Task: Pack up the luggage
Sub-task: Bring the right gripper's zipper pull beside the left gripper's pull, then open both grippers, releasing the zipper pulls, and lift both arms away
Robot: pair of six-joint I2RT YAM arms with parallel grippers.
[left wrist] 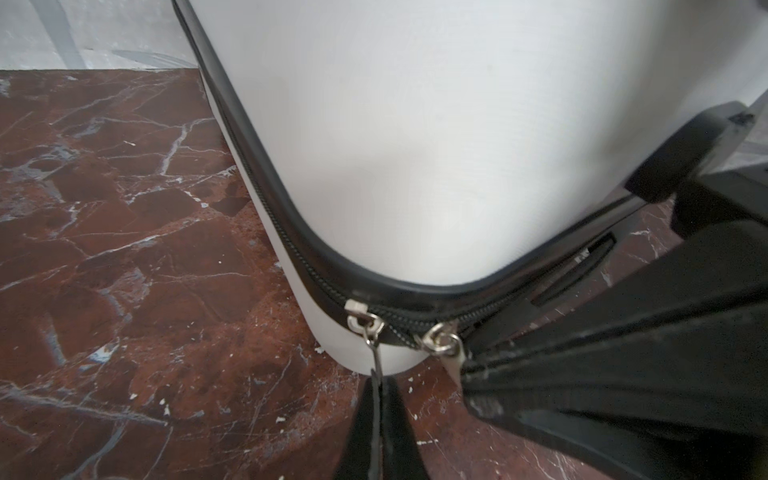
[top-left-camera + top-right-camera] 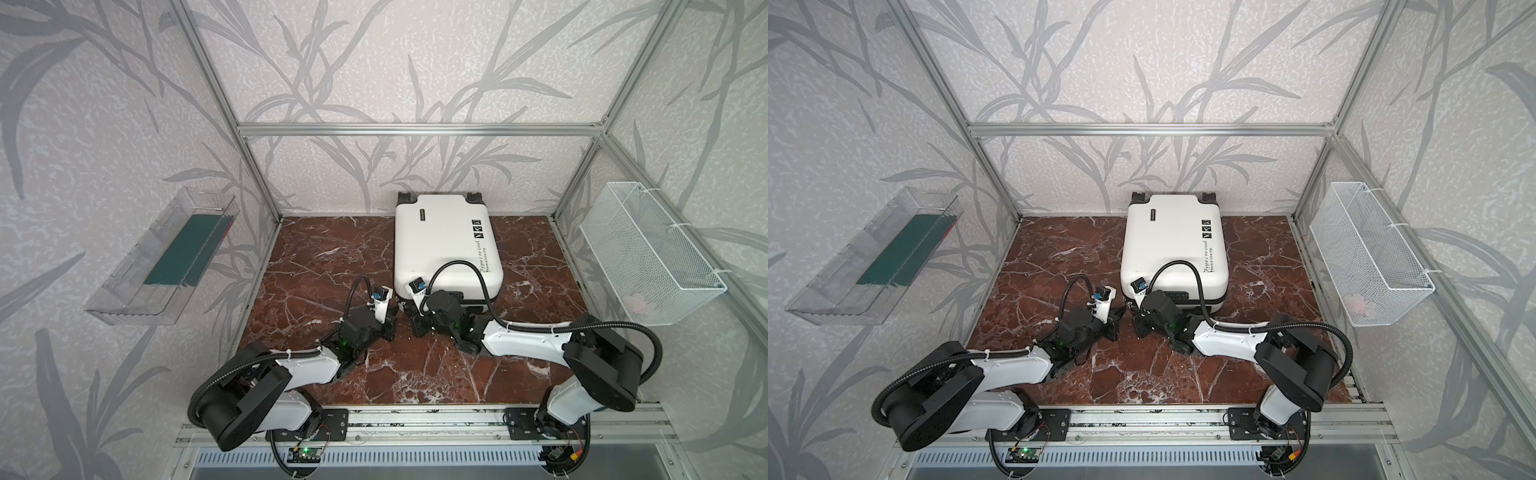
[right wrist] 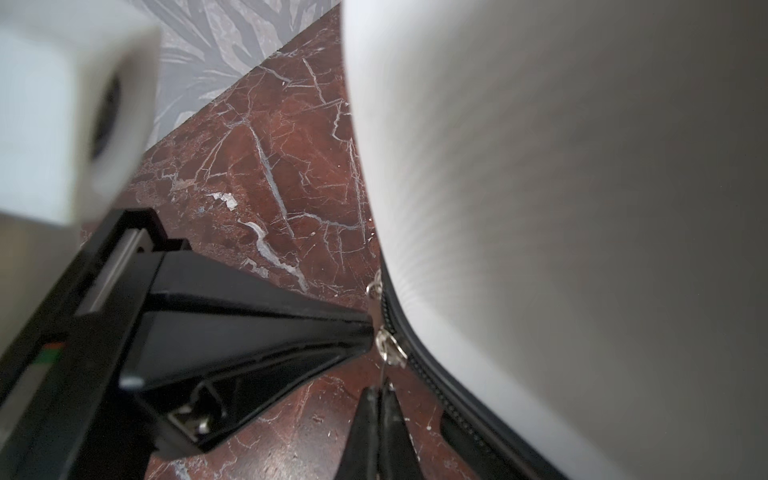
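White suitcase [image 2: 446, 245] runs twelve-to-six ahead of you; your left claw [image 1: 377, 390] and right claw [image 3: 384, 390] each pinch a zipper pull [image 1: 365, 323] at its seven o'clock corner.

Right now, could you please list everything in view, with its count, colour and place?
luggage: one, white, lid down, flat on the table near the back wall
zipper pulls: two, silver, close together at the luggage's near corner
table: one, red-brown marble, under the luggage
clear bin: one, transparent, on the left wall
flat thing: one, dark green, inside the clear bin
mesh basket: one, white, on the right wall
small thing: one, pale pink, in the mesh basket, unclear
left gripper: one, black, shut on one zipper pull
right gripper: one, black, shut on the other
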